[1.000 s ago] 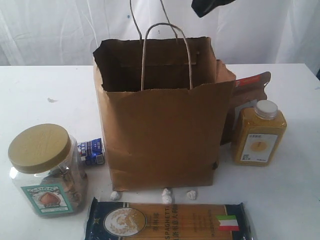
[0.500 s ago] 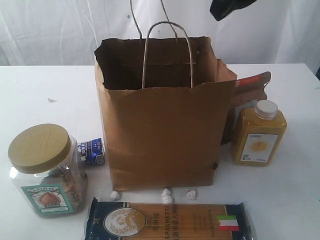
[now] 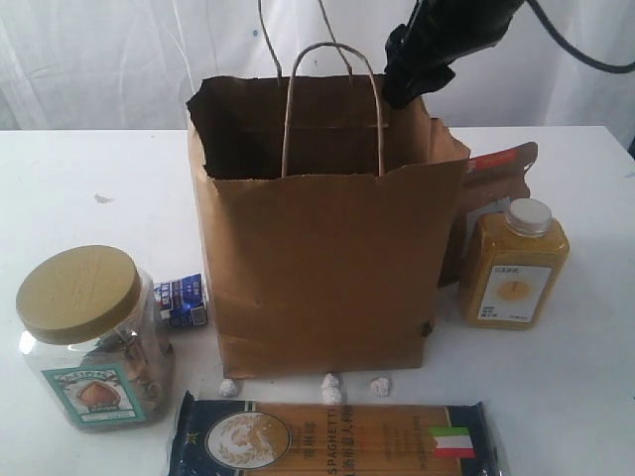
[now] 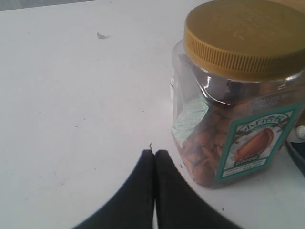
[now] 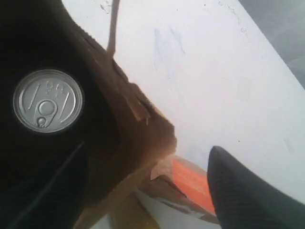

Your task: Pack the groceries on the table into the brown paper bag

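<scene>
The brown paper bag (image 3: 317, 258) stands open mid-table. Deep inside it lies the dark pull-tab jar (image 5: 47, 101), silver lid up. My right gripper (image 3: 415, 61) hangs open over the bag's back right corner, and the ragged rim (image 5: 143, 124) runs between its fingers (image 5: 248, 191). The brown pouch (image 3: 493, 183) leans behind the yellow white-capped bottle (image 3: 513, 263). At front left stands the tan-lidded jar (image 3: 84, 337), with the small blue-white carton (image 3: 182, 300) beside it. The spaghetti packet (image 3: 332, 441) and tiny foil balls (image 3: 330, 387) lie in front. My left gripper (image 4: 154, 155) is shut and empty beside the jar (image 4: 238, 95).
The white table (image 3: 89, 169) stretches back to a white curtain (image 3: 99, 59). A small mark (image 3: 102, 198) sits at the far left. The bag's twisted handles (image 3: 332, 99) stick up over its mouth.
My right gripper has come down from the top edge of the exterior view to the bag's back right corner. Nothing on the table has moved.
</scene>
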Robot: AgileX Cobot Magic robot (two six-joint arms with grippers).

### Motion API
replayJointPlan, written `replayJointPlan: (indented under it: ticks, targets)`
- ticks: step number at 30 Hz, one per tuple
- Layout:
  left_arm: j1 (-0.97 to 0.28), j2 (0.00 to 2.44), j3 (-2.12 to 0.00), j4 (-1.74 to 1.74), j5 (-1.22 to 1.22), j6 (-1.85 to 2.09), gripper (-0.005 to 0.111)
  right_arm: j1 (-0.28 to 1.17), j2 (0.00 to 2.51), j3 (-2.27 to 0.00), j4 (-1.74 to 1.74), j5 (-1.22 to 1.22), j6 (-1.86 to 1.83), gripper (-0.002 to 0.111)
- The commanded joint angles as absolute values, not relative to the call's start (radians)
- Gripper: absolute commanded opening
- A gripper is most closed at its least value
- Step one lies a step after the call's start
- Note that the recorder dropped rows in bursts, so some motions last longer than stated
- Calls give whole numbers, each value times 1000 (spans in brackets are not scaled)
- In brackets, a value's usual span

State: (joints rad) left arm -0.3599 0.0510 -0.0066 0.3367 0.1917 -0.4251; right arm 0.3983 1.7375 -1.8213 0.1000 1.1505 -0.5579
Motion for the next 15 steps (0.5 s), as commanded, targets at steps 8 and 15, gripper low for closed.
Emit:
replayJointPlan:
  ticks: [8, 15]
  targets:
    - [-358, 47, 0, 336, 194, -420, 0, 388, 1832, -1825, 192, 1041, -703, 66]
    - [-358, 47, 0, 336, 194, -420, 0, 388, 1856, -1825, 192, 992, -703, 23]
